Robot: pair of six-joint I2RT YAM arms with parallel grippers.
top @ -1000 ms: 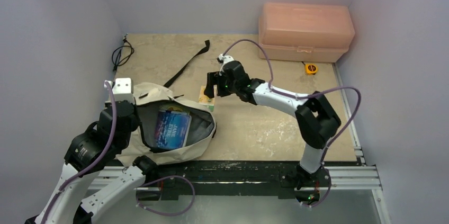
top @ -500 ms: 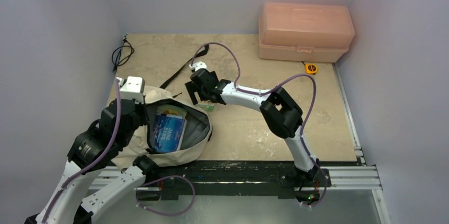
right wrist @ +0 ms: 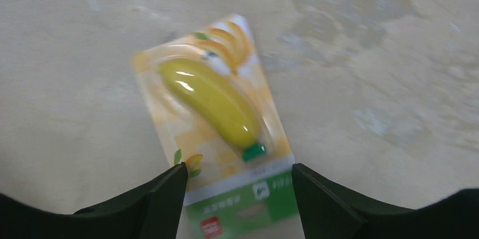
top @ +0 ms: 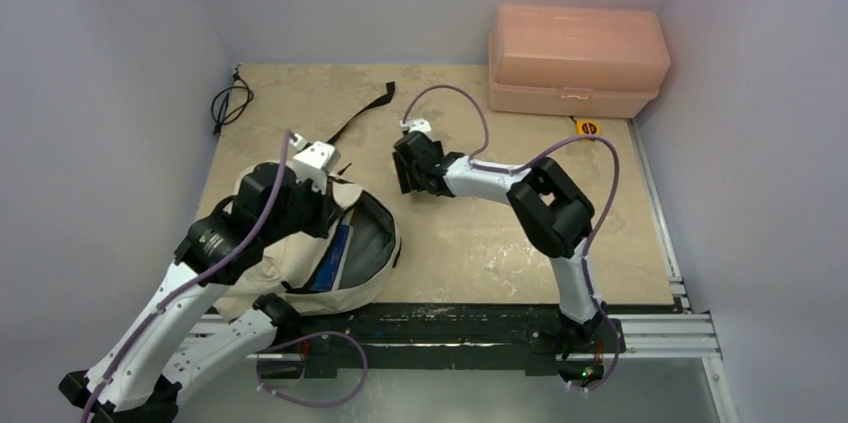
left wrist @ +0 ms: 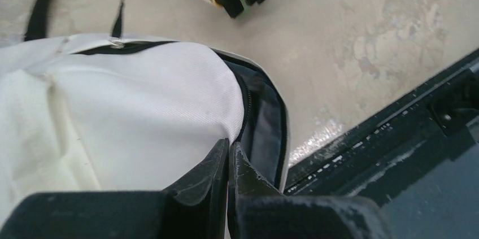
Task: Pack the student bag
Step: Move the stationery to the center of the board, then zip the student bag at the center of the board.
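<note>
The student bag [top: 262, 275] is a cream fabric backpack at the near left, with its dark-lined opening [top: 368, 235] facing right. A sliver of a blue book [top: 336, 255] shows inside. My left gripper [top: 328, 205] is shut on the bag's upper flap by the zipper edge; in the left wrist view the closed jaws [left wrist: 229, 150] pinch the white fabric [left wrist: 124, 98]. My right gripper [top: 408, 175] is open just right of the bag. In the right wrist view it [right wrist: 237, 178] straddles a card pack holding a yellow banana-shaped item [right wrist: 212, 100] lying flat on the table.
A salmon-pink plastic box [top: 577, 58] stands at the back right, with a small yellow tape measure [top: 588, 127] in front of it. A black strap [top: 360, 115] runs back from the bag. A black cable [top: 228, 103] lies at the back left. A black rail [top: 450, 323] borders the near edge.
My left arm has swung right and forward with the bag's flap, narrowing the opening and covering most of the blue book. My right gripper went left toward the bag, then back right.
</note>
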